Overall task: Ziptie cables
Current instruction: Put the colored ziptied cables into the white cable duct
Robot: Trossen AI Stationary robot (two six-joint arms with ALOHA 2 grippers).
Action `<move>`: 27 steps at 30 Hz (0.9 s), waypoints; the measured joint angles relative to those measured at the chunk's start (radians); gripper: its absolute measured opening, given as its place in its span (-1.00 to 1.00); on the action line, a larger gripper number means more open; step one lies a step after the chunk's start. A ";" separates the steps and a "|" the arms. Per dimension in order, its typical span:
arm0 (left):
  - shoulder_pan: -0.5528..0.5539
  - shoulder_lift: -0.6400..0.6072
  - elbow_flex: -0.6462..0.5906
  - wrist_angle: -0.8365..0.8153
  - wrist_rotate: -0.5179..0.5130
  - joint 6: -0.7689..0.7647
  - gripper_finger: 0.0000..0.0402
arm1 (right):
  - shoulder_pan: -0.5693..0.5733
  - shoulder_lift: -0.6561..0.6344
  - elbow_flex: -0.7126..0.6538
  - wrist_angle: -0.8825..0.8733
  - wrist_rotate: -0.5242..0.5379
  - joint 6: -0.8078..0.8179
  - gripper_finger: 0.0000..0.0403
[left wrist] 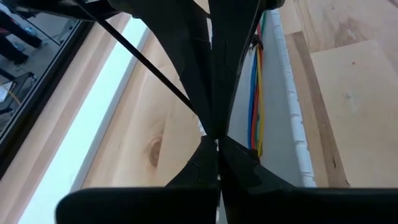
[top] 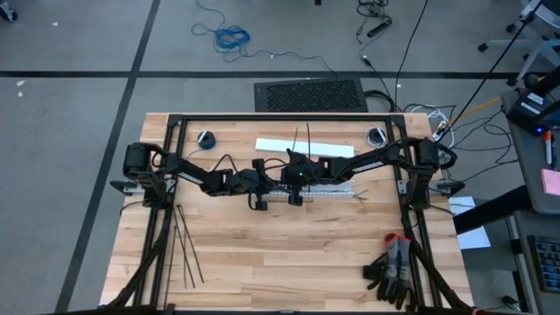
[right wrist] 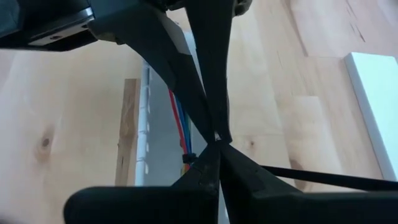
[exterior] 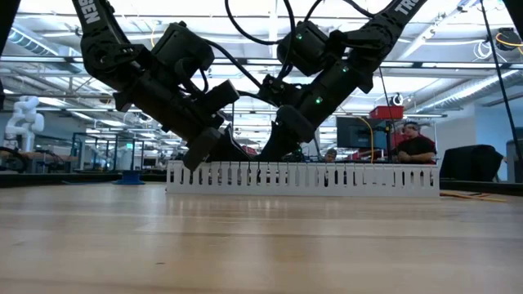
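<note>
The left gripper point(left wrist: 217, 142) is pressed shut, and a thin black ziptie point(left wrist: 146, 62) is pinched at its tips. The right gripper point(right wrist: 217, 142) is pressed shut too, and a black strip point(right wrist: 323, 177) is seen running out from its tips; it is likely the same ziptie, though that cannot be told for sure. Both grippers are met tip to tip over the middle of the table point(top: 289, 254), right above the white duct point(exterior: 302, 177).

Inside the duct the cables point(left wrist: 255, 93) are laid: red, blue, green and yellow wires, side by side along the trough. A small dark band point(right wrist: 186, 158) is seen across the wires in the right wrist view, so one tie may be on already.

More zipties point(top: 185, 249) are left on the wood near the left arm, well apart from the duct. A white strip point(top: 302, 148) is laid behind the duct, and gloves point(top: 391, 269) are set by the right arm.

The job is judged to be partway done. The held ziptie is not yet seen looped and pulled tight around the wires, and the spare ones are untouched.
</note>
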 joint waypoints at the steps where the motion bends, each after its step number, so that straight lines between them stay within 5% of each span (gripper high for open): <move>1: 0.000 0.000 0.000 0.000 0.004 0.000 -0.99 | 0.000 0.000 0.000 0.004 0.001 -0.007 -1.00; 14: 0.000 0.000 0.000 -0.002 0.035 -0.003 -0.99 | 0.021 -0.015 0.000 -0.009 0.017 -0.047 -1.00; 20: -0.008 0.002 0.000 0.016 0.219 -0.004 -0.99 | 0.031 -0.122 0.010 -0.006 0.132 -0.080 -1.00; 27: -0.008 0.002 0.000 0.017 0.192 -0.011 -0.99 | 0.052 -0.155 0.007 -0.155 0.108 0.002 -1.00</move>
